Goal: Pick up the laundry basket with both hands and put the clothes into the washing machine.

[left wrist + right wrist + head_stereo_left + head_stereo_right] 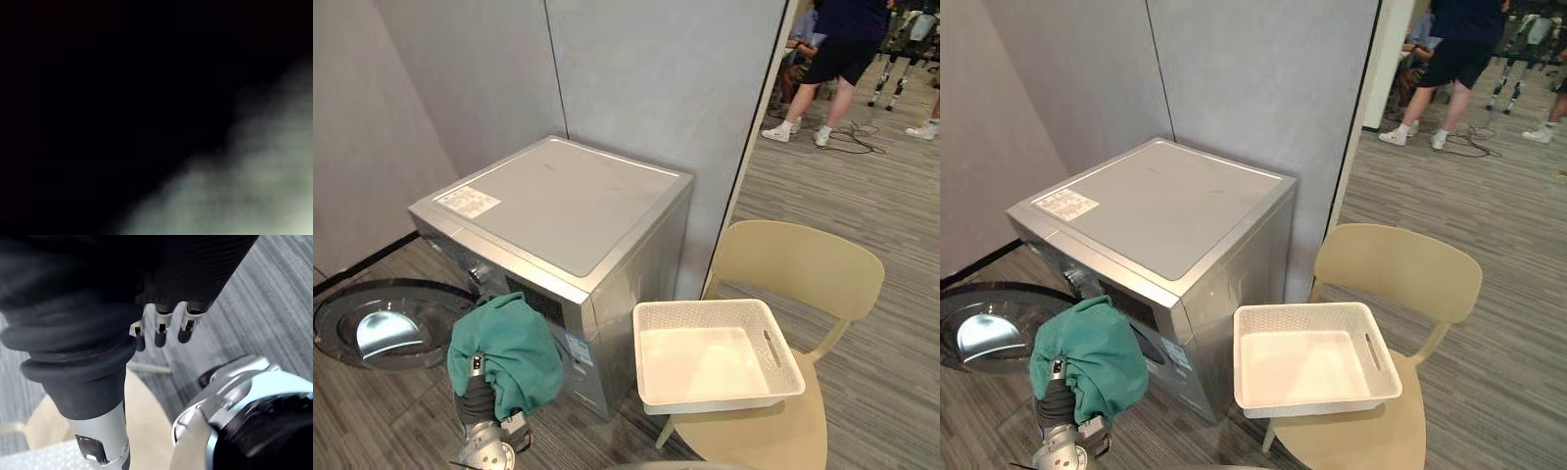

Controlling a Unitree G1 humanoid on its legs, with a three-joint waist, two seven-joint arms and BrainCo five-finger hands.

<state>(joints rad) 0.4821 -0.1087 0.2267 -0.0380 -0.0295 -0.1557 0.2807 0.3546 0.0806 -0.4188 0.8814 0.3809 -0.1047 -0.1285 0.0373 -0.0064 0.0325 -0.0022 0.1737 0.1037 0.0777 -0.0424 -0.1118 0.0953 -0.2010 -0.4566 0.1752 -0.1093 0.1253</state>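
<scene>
Teal cloth (509, 348), soft and floppy, hides your left hand (478, 397); its grip I cannot tell. Take it mid-bunch. Your right hand (159, 330) hangs loose and empty.

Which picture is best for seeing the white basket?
The left eye view: the whole basket sits empty on the chair. The right eye view shows it just as whole. The right wrist view catches what looks like an edge of it.

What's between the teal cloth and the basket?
The washing machine's front corner juts between teal cloth and basket, seen in both eye views.
</scene>
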